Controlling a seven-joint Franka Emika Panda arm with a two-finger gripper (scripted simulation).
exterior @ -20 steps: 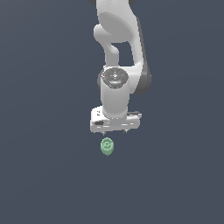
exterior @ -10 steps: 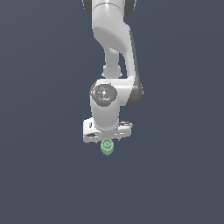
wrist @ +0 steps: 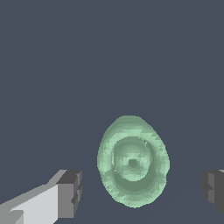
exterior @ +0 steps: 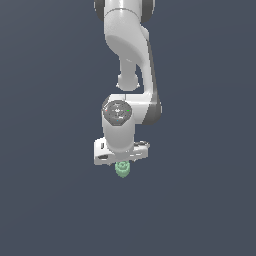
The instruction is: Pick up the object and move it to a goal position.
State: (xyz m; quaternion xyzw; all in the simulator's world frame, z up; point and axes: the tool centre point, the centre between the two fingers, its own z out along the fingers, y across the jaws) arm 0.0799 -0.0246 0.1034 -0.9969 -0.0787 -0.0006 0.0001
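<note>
The object (exterior: 122, 169) is a small pale green bumpy lump with a ringed round end, lying on the dark grey floor. In the exterior view the white arm's hand hangs straight over it, and the gripper (exterior: 122, 163) hides the lump's upper part. The wrist view shows the object (wrist: 133, 161) between the two dark fingertips (wrist: 70, 193), with a clear gap on each side. The gripper (wrist: 142, 190) is open and touches nothing.
The flat dark grey floor (exterior: 200, 200) spreads in every direction around the arm. Above the hand rises the arm's white column (exterior: 127, 45). No other object shows in either view.
The arm has come down and shifted slightly to the exterior view's left. The hand now sits right over the object, where earlier a gap showed between them. The object has not moved.
</note>
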